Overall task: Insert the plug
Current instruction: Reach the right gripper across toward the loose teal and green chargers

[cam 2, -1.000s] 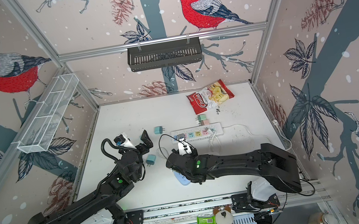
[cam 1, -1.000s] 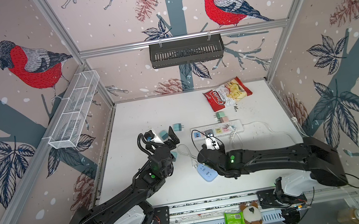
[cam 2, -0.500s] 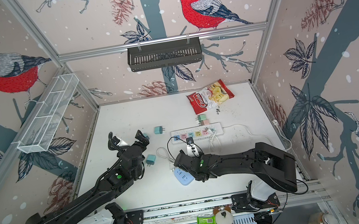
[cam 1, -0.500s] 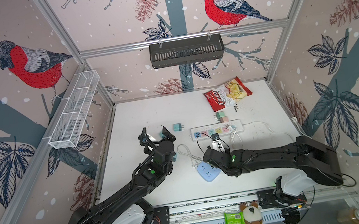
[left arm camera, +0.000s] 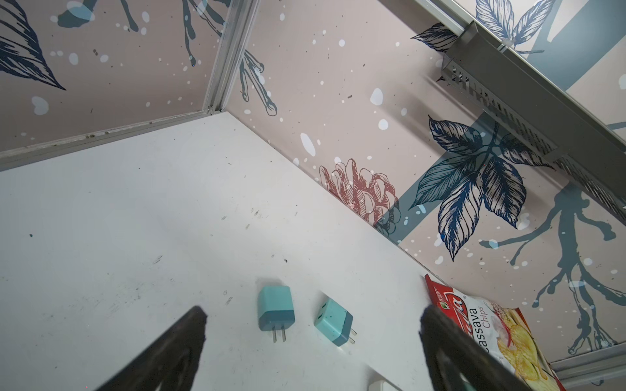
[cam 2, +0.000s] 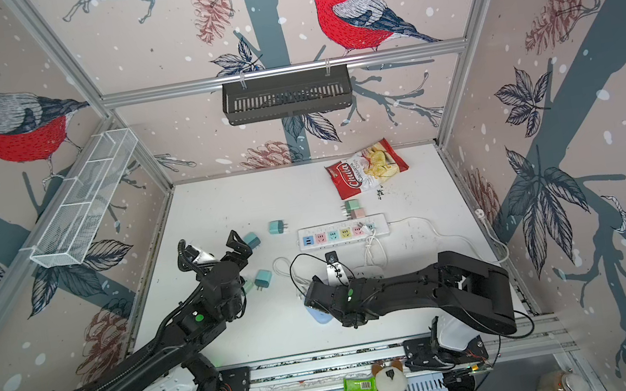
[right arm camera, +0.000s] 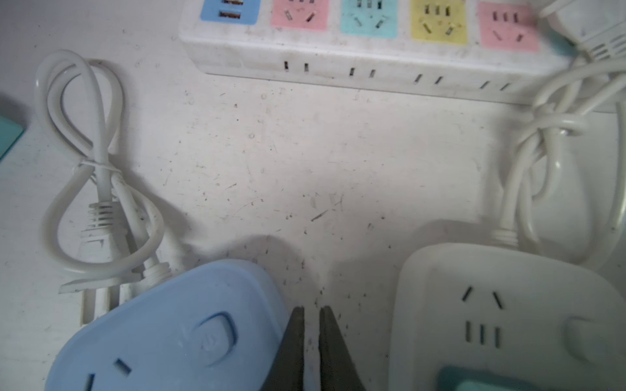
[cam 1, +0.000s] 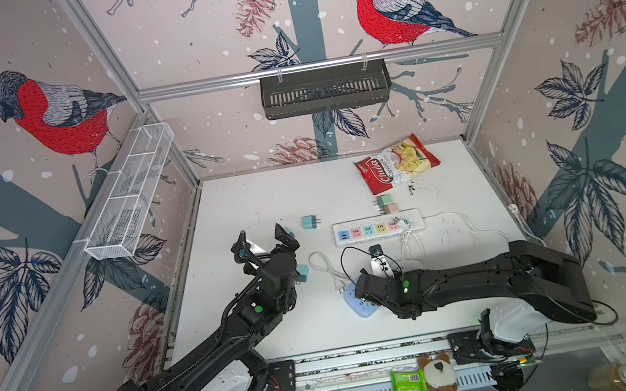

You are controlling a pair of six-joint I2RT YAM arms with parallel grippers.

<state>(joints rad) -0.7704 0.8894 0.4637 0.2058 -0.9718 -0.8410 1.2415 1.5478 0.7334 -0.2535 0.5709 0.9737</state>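
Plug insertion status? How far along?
Done: unconfirmed; a teal block sits on the white socket, cut off at the frame edge. In hand: nothing; left gripper open near two loose teal plugs, right gripper shut, empty, between blue socket and white socket. Remaining: grasp a plug, seat it; the coloured outlets visible on the power strip are empty.

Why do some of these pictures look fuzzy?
Left wrist view: the open left claw is blurred up close, the teal plug cubes crisp. Right wrist view: hazy, with soft shadows on the white table by the shut right claw. Both top views: sharp.
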